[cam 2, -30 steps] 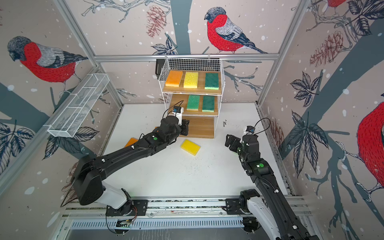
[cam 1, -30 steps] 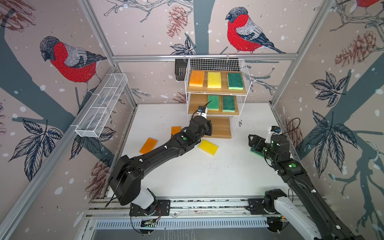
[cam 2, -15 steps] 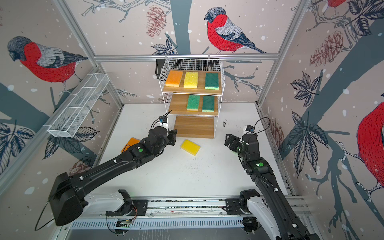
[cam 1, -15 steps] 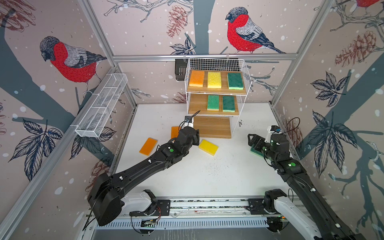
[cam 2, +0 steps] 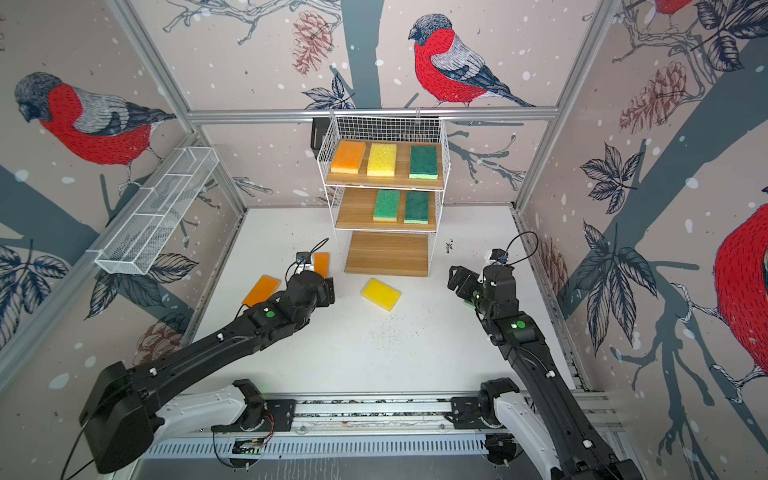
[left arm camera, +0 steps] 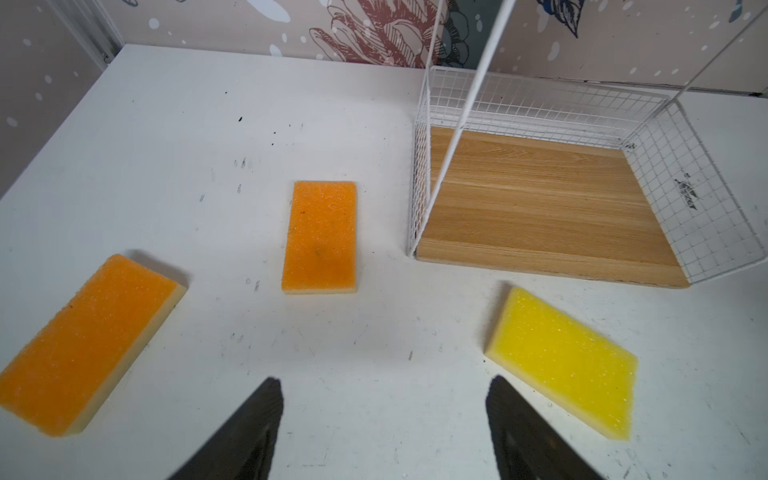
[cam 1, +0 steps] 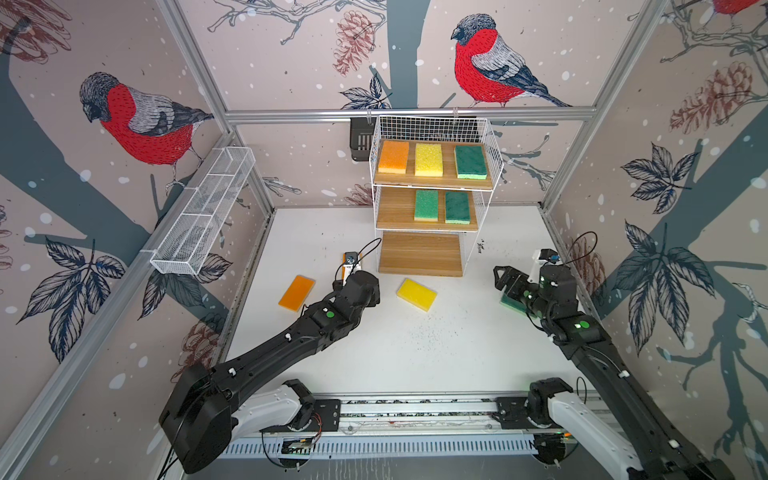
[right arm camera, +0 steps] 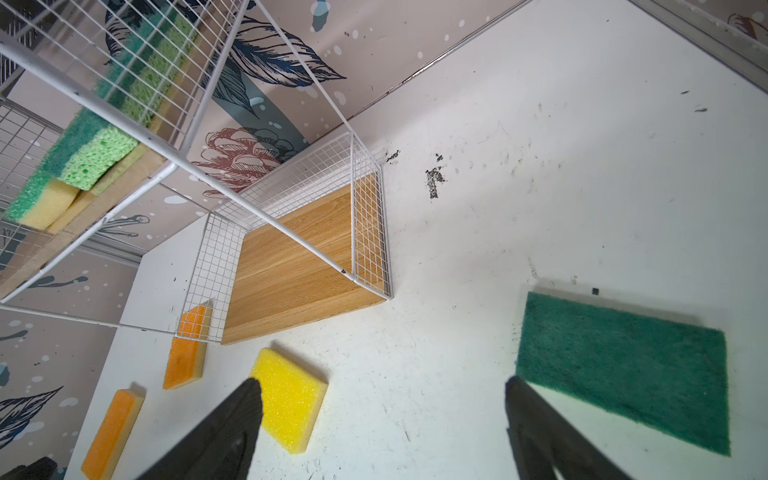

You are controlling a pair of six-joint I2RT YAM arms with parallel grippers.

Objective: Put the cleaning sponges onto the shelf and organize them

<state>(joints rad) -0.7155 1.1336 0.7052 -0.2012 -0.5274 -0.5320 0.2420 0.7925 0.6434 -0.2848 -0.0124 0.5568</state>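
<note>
Shelf (cam 1: pixel 395 210): loaded with five sponges (cam 1: pixel 429 160), three on the top board, two green on the middle board; lowest board (cam 1: pixel 419 253) bare.
Change: left gripper (left arm camera: pixel 384 384) drawn back from the middle board to just left of the shelf's foot; now spread apart, empty.
Meaning: probably one delivery finished; four still to fetch.
Right gripper (right arm camera: pixel 383 383): spread wide, empty, right of the shelf.
Left wrist only: near orange sponge (left arm camera: pixel 319 237) shown whole, beside the shelf.
Right wrist only: green sponge (right arm camera: pixel 623 370) shown whole; half hidden in both top views.
</note>
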